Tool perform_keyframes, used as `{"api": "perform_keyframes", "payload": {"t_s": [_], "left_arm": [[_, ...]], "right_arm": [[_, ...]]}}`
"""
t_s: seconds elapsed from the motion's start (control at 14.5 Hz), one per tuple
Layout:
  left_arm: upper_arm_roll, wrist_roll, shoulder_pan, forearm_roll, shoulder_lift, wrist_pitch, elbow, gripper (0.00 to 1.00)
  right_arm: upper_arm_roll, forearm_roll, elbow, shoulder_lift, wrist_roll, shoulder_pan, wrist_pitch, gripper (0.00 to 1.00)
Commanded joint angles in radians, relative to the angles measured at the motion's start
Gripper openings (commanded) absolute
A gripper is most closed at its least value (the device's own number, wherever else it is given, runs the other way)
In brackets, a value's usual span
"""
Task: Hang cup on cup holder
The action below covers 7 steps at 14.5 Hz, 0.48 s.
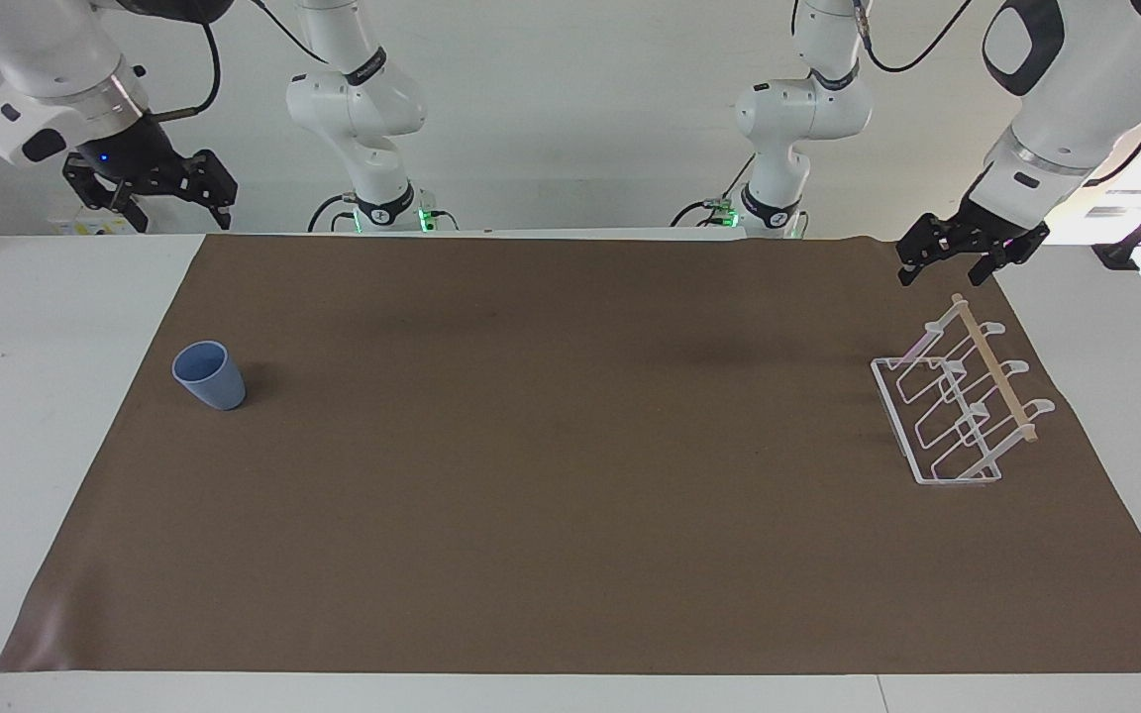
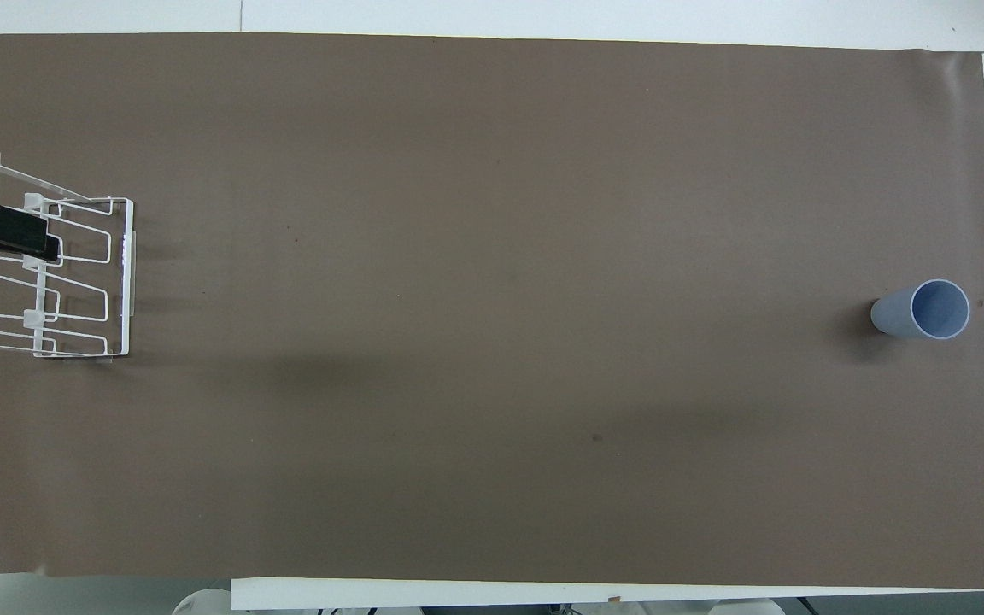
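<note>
The light-blue cup (image 1: 210,377) stands upright, rim up, on the brown mat toward the right arm's end of the table; it also shows in the overhead view (image 2: 923,310). The white wire cup holder (image 1: 957,411) with its wooden rod (image 1: 996,371) stands on the mat toward the left arm's end; the overhead view shows it too (image 2: 82,273). My left gripper (image 1: 945,272) is open and empty, raised over the holder. My right gripper (image 1: 179,213) is open and empty, raised over the table's edge, apart from the cup.
A brown mat (image 1: 570,495) covers most of the white table (image 1: 36,396). The two arm bases stand at the robots' edge of the table. Nothing else lies on the mat.
</note>
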Motion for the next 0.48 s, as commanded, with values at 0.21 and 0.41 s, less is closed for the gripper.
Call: {"api": "perform_keyframes", "payload": {"t_s": [0.21,0.41], "left_arm": [[-0.004,-0.008,0.009,-0.008,0.011,0.003,0.019,1.00],[-0.002,-0.009,0.009,-0.008,0.011,0.003,0.019,1.00]], "right_arm": [[0.002,0.021,-0.008,-0.008,0.020,-0.007,0.012,1.00],[0.002,0.021,-0.012,-0.009,0.018,-0.002,0.017,1.00]]}}
